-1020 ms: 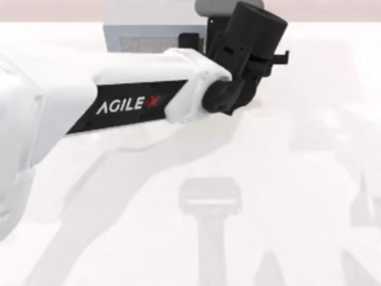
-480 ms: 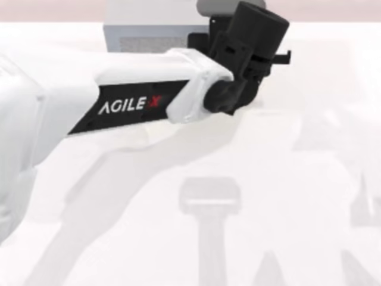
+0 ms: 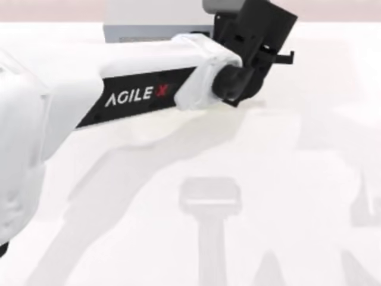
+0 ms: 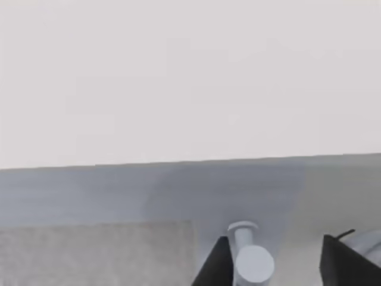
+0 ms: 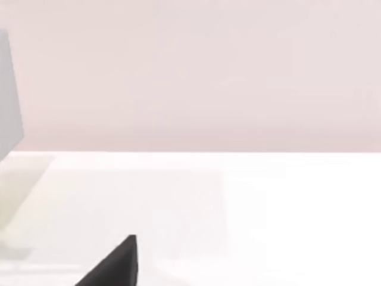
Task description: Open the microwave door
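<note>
**Grey handle (image 4: 250, 262) off-centre in the grasp: a slip is the worry**

From where I stand, the microwave (image 3: 152, 21) sits at the far edge of the table (image 3: 297, 149), a little left of the middle. The left arm reaches across to its front. The left gripper (image 4: 280, 256) is open, one dark finger (image 4: 215, 265) on each side of the rod-like handle of the microwave door (image 4: 95, 256). The door looks shut, flush with the front face.

The handle is not centred between the fingers. It lies right against one finger and well apart from the other. I'd guess that closing from here lets the far finger sweep in and nudge the handle sideways before the pinch settles. The grip could then end up at the fingertips and not deep in the jaws.

The far finger also stands just beside a silver knob (image 4: 366, 244) on the control panel. If the gripper drifts that way, I think it could catch the knob instead and push the whole box.

Pulling straight back could also go wrong. The door swings on a hinge, so a straight pull would likely twist the handle out of the pinch or drag the light microwave across the table.

The right gripper (image 5: 113, 268) is parked well away, with only the microwave's side at the edge of its wrist view. I cannot tell how it is set.
</note>
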You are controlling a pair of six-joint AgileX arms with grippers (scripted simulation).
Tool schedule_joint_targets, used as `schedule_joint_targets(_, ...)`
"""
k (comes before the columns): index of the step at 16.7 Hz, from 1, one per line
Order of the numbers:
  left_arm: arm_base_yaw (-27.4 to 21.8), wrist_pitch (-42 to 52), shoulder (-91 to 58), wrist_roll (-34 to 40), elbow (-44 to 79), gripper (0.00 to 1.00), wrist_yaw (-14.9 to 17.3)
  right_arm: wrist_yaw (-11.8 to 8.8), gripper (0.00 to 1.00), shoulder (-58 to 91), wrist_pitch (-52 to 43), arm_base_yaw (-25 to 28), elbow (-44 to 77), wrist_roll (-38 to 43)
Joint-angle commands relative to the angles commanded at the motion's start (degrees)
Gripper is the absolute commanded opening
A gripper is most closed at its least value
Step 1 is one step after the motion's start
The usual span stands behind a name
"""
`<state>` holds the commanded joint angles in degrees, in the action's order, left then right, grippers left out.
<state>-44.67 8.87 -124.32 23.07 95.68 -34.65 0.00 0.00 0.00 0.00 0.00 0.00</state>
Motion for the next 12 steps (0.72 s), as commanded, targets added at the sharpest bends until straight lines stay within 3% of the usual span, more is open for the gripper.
schedule_joint_targets(9, 3.51, 39.97, -8.10, 9.22, 26.85, 0.00, 10.92, 0.00, 1.00, 0.00, 0.00, 0.00, 0.00, 0.00)
schedule_joint_targets(12, 4.67, 49.49, -9.86, 11.48, 33.23, 0.00, 14.19, 0.00, 1.00, 0.00, 0.00, 0.00, 0.00, 0.00)
